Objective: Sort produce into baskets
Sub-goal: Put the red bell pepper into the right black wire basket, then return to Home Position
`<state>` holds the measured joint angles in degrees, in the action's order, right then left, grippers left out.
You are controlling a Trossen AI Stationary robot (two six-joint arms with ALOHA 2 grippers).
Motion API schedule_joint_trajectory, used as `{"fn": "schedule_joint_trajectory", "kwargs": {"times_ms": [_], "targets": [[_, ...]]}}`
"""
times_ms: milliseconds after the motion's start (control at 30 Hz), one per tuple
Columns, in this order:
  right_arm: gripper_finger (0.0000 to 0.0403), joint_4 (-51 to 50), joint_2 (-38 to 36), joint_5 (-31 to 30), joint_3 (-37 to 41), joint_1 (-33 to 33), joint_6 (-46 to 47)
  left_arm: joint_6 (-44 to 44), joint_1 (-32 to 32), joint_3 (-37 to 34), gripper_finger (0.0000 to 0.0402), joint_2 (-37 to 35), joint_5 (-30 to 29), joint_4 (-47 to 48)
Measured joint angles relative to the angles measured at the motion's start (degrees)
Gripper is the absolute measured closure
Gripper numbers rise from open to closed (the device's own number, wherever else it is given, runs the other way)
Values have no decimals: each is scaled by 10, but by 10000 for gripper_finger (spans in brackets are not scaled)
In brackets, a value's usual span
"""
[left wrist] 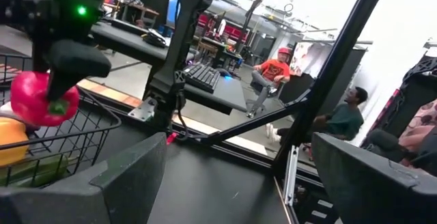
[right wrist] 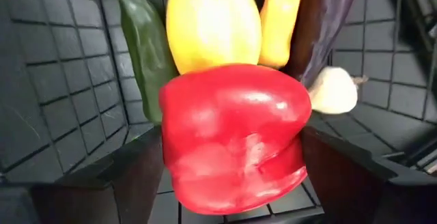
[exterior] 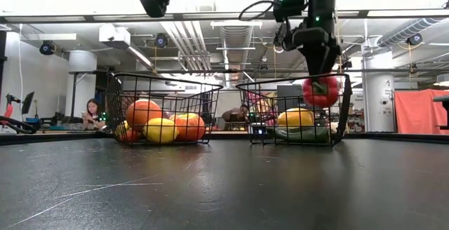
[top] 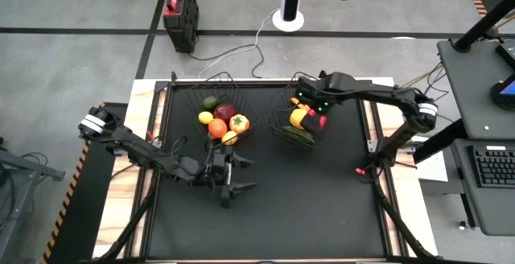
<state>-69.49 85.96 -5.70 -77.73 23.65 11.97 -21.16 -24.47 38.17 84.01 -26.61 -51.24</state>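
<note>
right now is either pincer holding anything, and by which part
The right pincer holds a red pepper by its sides, above the right basket. The left pincer is open, holding nothing.

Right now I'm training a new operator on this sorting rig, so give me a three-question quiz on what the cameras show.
1. True or false: the right pincer holds a red pepper over the right basket.
2. Multiple choice: where is the left pincer? A) inside the left basket B) over the bare mat, in front of the left basket C) off the table.
3. Fill in: the left pincer is open and holds ____.

Key: 1 true; 2 B; 3 nothing.
</note>
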Motion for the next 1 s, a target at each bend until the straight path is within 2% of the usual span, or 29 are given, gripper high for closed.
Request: {"fn": "schedule_joint_trajectory", "kwargs": {"times_ms": [667,1000], "targets": [[93,-4,62,2,1,23,-14,7,0,0,58,0,0,8],[60,8,63,2,1,23,-22,7,0,0,58,0,0,13]]}}
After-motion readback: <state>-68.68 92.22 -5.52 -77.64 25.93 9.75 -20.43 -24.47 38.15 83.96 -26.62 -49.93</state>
